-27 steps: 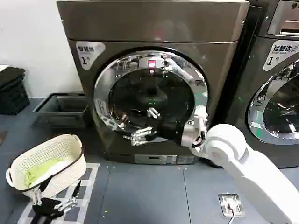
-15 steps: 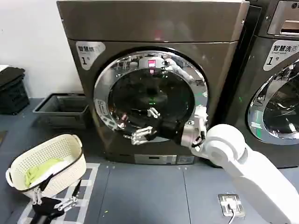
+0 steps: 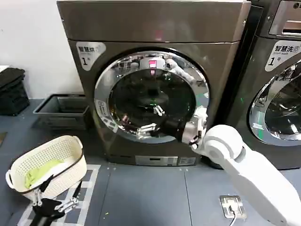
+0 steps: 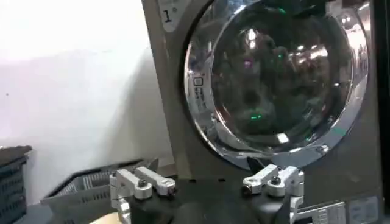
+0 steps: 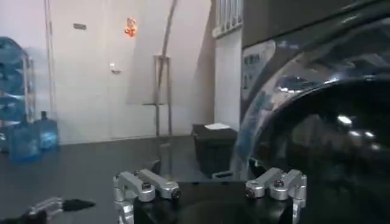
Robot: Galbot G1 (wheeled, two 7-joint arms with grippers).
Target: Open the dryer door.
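Note:
The dryer door is a big round door with a shiny chrome rim and dark glass, on the bronze-grey machine marked "1". It lies flat against the machine's front. My right gripper hovers close before the lower part of the glass, near the rim's lower right, open with nothing between its fingers. From the right wrist, the gripper stands beside the curved glass and rim. My left gripper is parked low by the floor, open. From the left wrist, the left gripper faces the door from a distance.
A white laundry basket with green cloth stands on the floor at the left. A grey tray and a black crate sit by the wall. A second dark machine stands at the right. A floor plate lies under my right arm.
My right gripper has risen a little and shifted slightly right across the door glass. The left arm and the door look unchanged.

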